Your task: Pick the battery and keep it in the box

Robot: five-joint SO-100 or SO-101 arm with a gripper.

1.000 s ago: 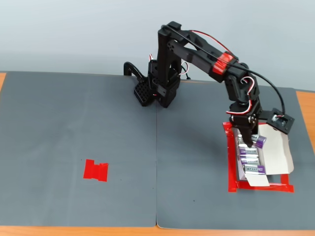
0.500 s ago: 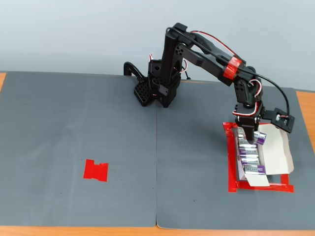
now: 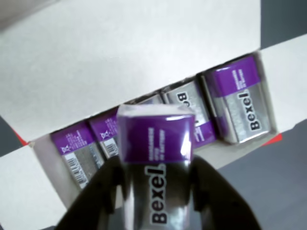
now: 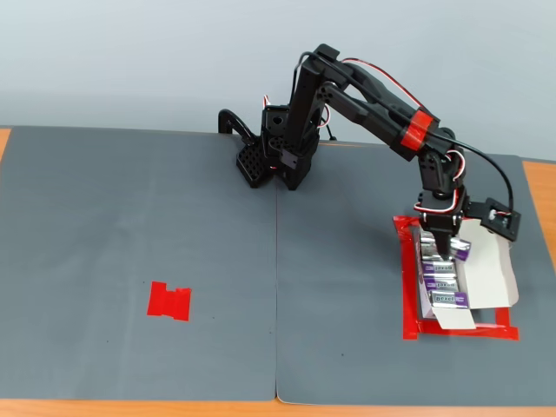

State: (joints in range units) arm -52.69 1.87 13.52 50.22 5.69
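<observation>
Gripper (image 3: 156, 191) fingers closed on the battery (image 3: 154, 158), purple end toward the open lid, held above the box (image 3: 120, 62) beside batteries already inside (image 3: 240, 98), evidently meant for release into the box.

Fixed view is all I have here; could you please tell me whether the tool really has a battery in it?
Observer: Yes. The wrist view shows the tool shut on a battery, with its purple end pointing toward the open lid.
Operator: Thank you. How full is the box?
Observer: Its flaps are open, and at least four batteries lie side by side in it, the rightmost one showing its lettering.
Operator: Is there a free slot beneath the held one?
Observer: I cannot tell; the held battery covers the middle of the row in the wrist view.
</observation>
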